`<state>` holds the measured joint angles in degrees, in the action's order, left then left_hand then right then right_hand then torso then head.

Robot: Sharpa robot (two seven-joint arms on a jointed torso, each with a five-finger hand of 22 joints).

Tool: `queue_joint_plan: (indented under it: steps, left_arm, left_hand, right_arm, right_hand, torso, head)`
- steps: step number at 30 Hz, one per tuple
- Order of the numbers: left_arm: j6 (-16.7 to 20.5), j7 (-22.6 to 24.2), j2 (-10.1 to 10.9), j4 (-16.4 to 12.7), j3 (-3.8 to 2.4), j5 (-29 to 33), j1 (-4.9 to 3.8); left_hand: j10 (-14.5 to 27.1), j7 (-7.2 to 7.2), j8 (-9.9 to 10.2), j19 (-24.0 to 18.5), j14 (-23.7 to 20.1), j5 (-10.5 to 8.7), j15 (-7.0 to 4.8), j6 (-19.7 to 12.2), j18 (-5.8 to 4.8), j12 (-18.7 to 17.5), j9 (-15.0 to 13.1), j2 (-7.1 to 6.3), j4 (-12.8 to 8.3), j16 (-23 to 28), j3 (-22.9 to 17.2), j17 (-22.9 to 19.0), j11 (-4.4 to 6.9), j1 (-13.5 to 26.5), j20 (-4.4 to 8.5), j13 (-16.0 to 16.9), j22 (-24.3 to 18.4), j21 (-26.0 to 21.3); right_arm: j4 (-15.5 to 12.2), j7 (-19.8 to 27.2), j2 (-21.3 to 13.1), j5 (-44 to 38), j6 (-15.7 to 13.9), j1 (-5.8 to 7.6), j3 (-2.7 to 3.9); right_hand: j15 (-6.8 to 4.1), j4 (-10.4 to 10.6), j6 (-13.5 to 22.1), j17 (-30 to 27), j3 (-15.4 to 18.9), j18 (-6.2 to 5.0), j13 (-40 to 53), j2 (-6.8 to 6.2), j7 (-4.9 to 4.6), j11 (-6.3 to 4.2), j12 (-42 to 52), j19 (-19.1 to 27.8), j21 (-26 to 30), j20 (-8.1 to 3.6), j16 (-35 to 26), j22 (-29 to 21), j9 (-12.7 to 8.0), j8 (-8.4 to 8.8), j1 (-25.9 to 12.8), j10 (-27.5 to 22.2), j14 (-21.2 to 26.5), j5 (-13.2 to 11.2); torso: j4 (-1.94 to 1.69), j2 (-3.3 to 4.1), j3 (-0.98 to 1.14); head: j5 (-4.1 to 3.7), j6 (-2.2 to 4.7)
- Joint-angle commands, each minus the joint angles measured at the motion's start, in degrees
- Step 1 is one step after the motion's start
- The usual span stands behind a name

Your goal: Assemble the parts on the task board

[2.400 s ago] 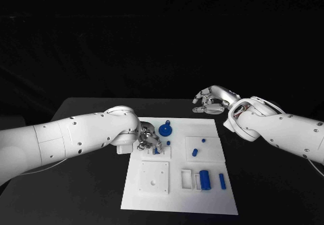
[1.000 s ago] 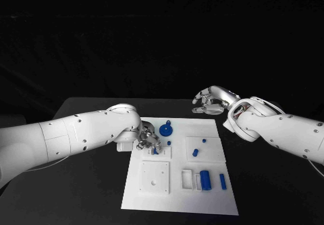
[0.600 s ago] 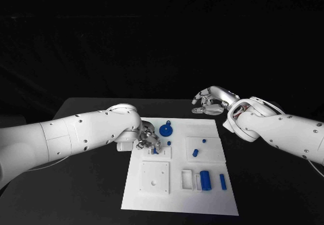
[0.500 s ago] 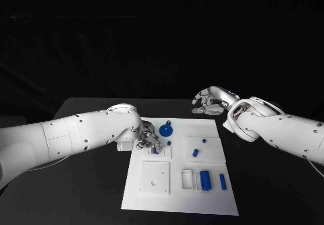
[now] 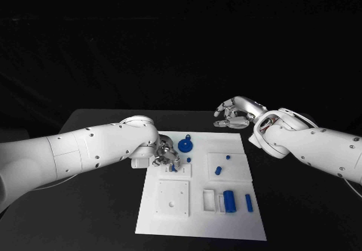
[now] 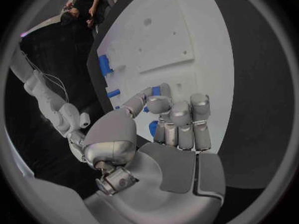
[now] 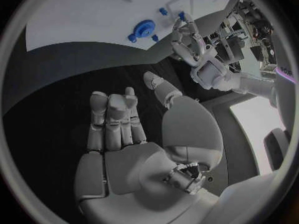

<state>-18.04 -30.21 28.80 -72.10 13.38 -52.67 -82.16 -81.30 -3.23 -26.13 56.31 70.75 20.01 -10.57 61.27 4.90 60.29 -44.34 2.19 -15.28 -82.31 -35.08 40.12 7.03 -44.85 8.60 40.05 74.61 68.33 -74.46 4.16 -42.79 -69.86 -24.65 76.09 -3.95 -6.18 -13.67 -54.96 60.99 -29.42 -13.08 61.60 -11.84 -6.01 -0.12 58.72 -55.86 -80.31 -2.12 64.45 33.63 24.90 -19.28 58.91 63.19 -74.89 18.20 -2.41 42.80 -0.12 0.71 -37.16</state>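
Left robot hand [image 5: 167, 156] down over the far-left part of the task board [image 5: 201, 228], fingers curled close around a small blue peg [image 5: 173, 168] at a raised white block [image 5: 179, 170]; in the left wrist view the left robot hand [image 6: 171, 127] pinching that blue piece [image 6: 156, 90] between thumb and fingertips, so probably held, and either being seated or just about seated in the block. Right robot hand [image 5: 235, 113] raised beyond the board's far edge over the black bench [image 5: 98, 209], holding nothing, fingers loosely bent and apart. Elsewhere on the board: a blue round knobbed part [image 5: 186, 144] just beyond the left hand, a short blue peg [image 5: 218, 169] on a white square, a thick blue cylinder [image 5: 228, 200] and a slim blue pin [image 5: 249, 202] lying side by side toward the near-right, a white plate with a hole [image 5: 172, 197] at near-left. Judging by look: small rigid plastic, very light, smooth and likely slippery, not fragile but easy to tip or flick away. Best taken by a fingertip pinch across the middle of the shaft, kept upright and square to its socket, pressed in with little force. Cylinder and pin prone to rolling; better gripped from above across the width.
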Motion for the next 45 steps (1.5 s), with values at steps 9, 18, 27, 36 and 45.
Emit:
queue_joint_plan:
  steps: [9, 18, 27, 36, 45]
  left_arm:
    - [-1.6, 0.2, -0.2, -0.3, 0.03, 0.3, -0.09]
    - [-2.1, 0.2, -0.3, -0.2, 0.03, 0.3, -0.09]
    - [-1.1, -0.2, -0.8, 0.6, 0.10, 0.2, -0.03]
    - [-0.7, -0.2, -1.2, 0.9, 0.15, -1.5, 0.08]
    - [-0.8, -0.2, -1.7, 1.3, 0.22, -1.5, 0.54]
  left_hand:
    - [1.2, 4.82, -0.1, -0.2, 0.8, 0.16, -1.32, 8.4, 0.81, 0.3, 0.0, 2.02, 0.0, 0.3, -0.2, -0.1, 0.86, -1.8, 6.33, -0.1, 0.0, 0.2]
    - [1.2, 4.83, -0.1, -0.2, 0.8, 0.30, -1.32, 8.4, 0.83, 0.3, 0.0, 2.01, -0.1, 0.3, -0.3, -0.1, 0.87, -1.9, 6.34, -0.1, 0.0, 0.1]
    - [1.3, 4.77, 0.0, -0.2, 0.7, -1.27, -1.32, 8.3, 0.77, 0.4, -0.1, 2.32, 0.6, 0.4, 0.0, -0.2, 0.80, -1.3, 6.28, -0.3, 0.0, 0.1]
    - [1.4, 4.64, 0.2, -0.3, 0.6, -6.09, -1.49, 7.9, 0.86, 0.4, -0.2, 2.65, 1.9, 0.5, 0.2, -0.3, 0.68, -0.5, 6.33, -0.7, -0.1, 0.0]
    - [1.3, 4.52, 0.5, -0.4, 0.6, -9.15, -1.61, 7.7, 0.94, 0.6, -0.2, 1.89, 2.2, 0.4, 0.3, -0.3, 0.55, -0.4, 6.39, -1.0, 0.0, 0.0]
  right_arm:
    - [-0.1, 0.2, 0.1, -0.8, 0.8, -0.01, 0.02]
    - [-0.2, 0.2, 0.1, -0.8, 0.8, -0.01, 0.02]
    - [-0.4, 0.1, 0.0, -0.9, 0.9, -0.01, 0.02]
    - [-0.6, 0.1, -0.1, -1.0, 1.0, -0.01, 0.02]
    - [-0.8, 0.1, -0.1, -1.2, 1.0, -0.01, 0.02]
  right_hand:
    - [-0.26, 0.2, -0.3, 0.1, 0.0, -1.92, -0.1, -0.09, -0.24, -0.08, 0.1, -0.1, 0.2, -0.12, -0.3, 0.1, 0.1, 0.29, -0.3, -0.5, 0.2, 0.4]
    - [-0.26, 0.2, -0.3, 0.1, 0.0, -1.92, -0.1, -0.09, -0.24, -0.08, 0.1, -0.1, 0.2, -0.11, -0.3, 0.1, 0.1, 0.29, -0.3, -0.5, 0.2, 0.4]
    - [-0.26, 0.2, -0.3, 0.1, 0.0, -1.92, -0.1, -0.08, -0.24, -0.08, 0.1, -0.1, 0.2, -0.11, -0.3, 0.1, 0.1, 0.30, -0.3, -0.5, 0.2, 0.4]
    - [-0.25, 0.1, -0.3, 0.1, 0.0, -1.92, -0.1, -0.07, -0.24, -0.08, 0.1, -0.1, 0.2, -0.11, -0.3, 0.1, 0.1, 0.30, -0.3, -0.5, 0.3, 0.4]
    - [-0.25, 0.1, -0.3, 0.1, 0.0, -1.92, -0.1, -0.07, -0.25, -0.08, 0.1, -0.1, 0.2, -0.10, -0.3, 0.1, 0.1, 0.30, -0.3, -0.5, 0.3, 0.4]
  torso:
    - [0.02, -0.01, 0.03]
    - [0.00, 0.00, 0.03]
    - [0.01, 0.00, 0.02]
    - [0.01, 0.00, 0.03]
    - [0.02, 0.02, 0.04]
  head:
    - [0.04, -0.03]
    - [0.01, -0.01]
    - [-0.02, -0.04]
    - [-0.04, -0.11]
    - [-0.16, -0.24]
